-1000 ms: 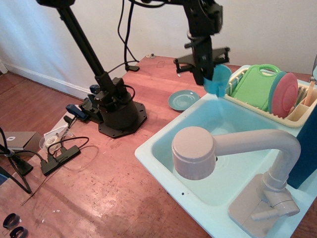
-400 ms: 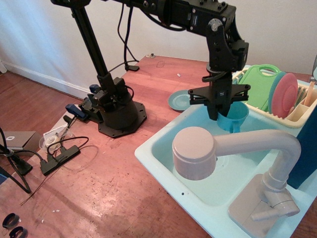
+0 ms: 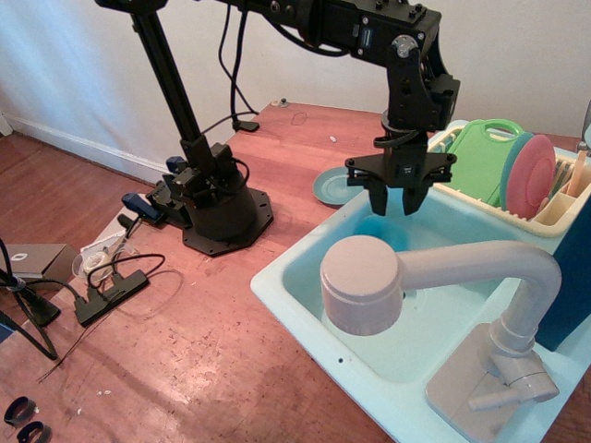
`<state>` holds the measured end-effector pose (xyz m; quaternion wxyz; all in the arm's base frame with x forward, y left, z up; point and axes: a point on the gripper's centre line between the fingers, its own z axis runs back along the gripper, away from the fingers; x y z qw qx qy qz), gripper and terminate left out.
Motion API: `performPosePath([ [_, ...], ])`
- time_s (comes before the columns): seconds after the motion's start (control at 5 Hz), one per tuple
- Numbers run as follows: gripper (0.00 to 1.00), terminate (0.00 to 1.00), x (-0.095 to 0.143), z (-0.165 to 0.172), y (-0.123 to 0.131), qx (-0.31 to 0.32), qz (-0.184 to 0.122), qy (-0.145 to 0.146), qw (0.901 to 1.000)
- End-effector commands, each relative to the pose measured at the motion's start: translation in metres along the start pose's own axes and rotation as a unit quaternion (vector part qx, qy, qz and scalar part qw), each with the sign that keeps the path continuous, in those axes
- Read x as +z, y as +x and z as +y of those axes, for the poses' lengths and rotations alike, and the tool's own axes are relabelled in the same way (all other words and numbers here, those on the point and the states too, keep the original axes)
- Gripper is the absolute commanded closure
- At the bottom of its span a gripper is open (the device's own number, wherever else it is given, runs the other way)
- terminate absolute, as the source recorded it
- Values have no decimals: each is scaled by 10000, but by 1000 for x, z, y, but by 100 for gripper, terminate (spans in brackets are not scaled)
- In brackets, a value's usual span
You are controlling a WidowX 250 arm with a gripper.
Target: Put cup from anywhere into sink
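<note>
The pale aqua sink (image 3: 305,286) fills the right front, with a chunky grey-beige faucet (image 3: 369,281) across its basin. A patch of the teal-blue cup (image 3: 386,232) shows in the basin's far part, just behind the faucet head, which hides most of it. My gripper (image 3: 395,203) hangs directly above the cup with its jaws apart and nothing between them, just over the basin's back rim.
A flat teal saucer (image 3: 332,187) lies on the wooden table left of the gripper. A cream dish rack (image 3: 545,214) behind the sink holds a green board (image 3: 476,159) and a pink plate (image 3: 536,175). The arm's black base (image 3: 217,210) and cables (image 3: 111,286) sit at left.
The gripper carried the cup down from above the sink's back rim into the basin, then opened and rose slightly; the cup now lies in the basin, free of the fingers.
</note>
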<state>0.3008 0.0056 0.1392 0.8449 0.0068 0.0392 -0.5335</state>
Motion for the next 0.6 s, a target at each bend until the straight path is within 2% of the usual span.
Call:
performPosePath([
  [0.0, 0, 0, 23, -5, -24, 555, 58, 172, 9983],
  [0.2, 0, 0, 68, -29, -82, 1203, 458, 341, 9911],
  [0.4, 0, 100, 89, -60, -107, 1617, 670, 357, 9839],
])
